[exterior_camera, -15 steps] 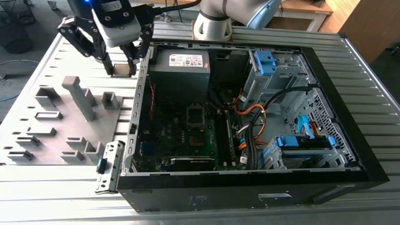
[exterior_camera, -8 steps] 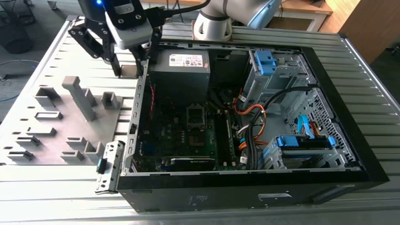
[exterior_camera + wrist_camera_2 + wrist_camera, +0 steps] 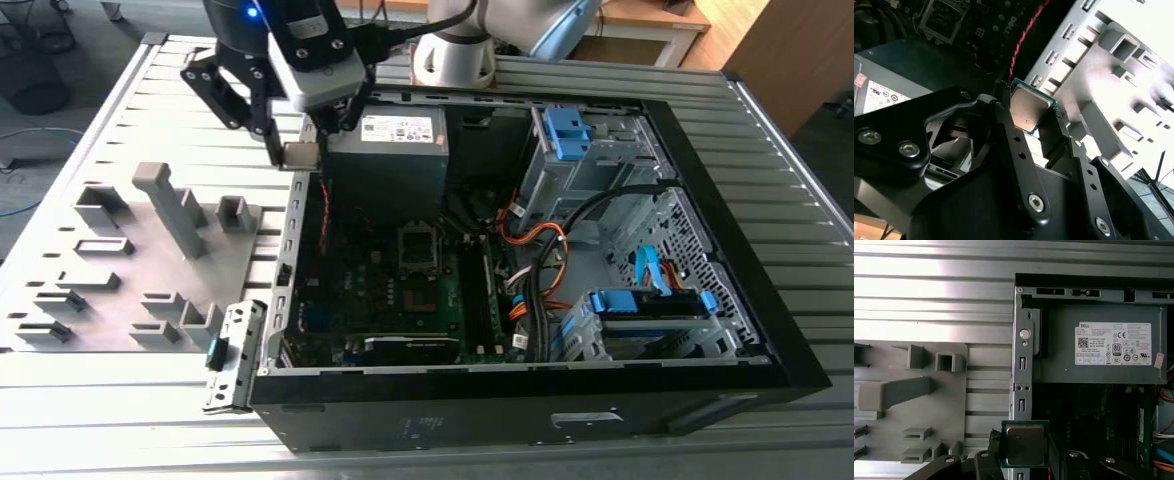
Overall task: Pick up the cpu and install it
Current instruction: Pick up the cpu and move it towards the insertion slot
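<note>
Gripper (image 3: 1030,117) clamped on cpu (image 3: 1025,444); fingers (image 3: 1004,125) pinch its opp. edges, silvery face showing in both wrist views. In the exterior view the cpu hangs in the air over the case (image 3: 534,410) wall on the exterior view's left, betw. grey fixture plate (image 3: 120,275) and PSU (image 3: 387,165). Socket (image 3: 418,245) on the board lies well apart, nearer the case's middle.
</note>
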{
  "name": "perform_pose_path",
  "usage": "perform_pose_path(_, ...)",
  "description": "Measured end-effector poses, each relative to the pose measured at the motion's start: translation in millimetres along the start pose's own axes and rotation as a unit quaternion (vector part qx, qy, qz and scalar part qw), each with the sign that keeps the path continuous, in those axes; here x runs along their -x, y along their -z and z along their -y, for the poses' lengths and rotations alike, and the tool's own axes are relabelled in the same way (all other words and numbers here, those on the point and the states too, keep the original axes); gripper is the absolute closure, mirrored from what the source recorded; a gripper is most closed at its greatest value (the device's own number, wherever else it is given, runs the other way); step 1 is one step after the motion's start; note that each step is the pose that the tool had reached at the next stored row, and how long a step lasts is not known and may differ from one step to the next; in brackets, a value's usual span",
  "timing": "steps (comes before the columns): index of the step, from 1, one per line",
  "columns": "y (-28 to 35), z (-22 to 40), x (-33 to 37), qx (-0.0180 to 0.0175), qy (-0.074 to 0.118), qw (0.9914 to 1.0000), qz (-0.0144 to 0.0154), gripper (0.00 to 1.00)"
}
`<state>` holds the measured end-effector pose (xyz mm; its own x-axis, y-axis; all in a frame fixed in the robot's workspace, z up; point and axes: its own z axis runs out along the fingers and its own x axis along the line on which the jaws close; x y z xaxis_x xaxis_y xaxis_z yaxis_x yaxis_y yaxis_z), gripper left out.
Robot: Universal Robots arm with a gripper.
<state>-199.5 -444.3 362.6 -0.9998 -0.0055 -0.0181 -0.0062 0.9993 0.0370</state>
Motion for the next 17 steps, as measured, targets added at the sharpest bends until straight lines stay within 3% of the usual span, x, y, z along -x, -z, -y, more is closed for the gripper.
perform_pose_path(5, -1.8, 0.2, 19.4, 0.0000, 0.000, 1.00000, 0.0000, 0.53)
perform_pose_path(17, -5.7, 0.6, 74.0, 0.0000, 0.000, 1.00000, -0.0012, 0.53)
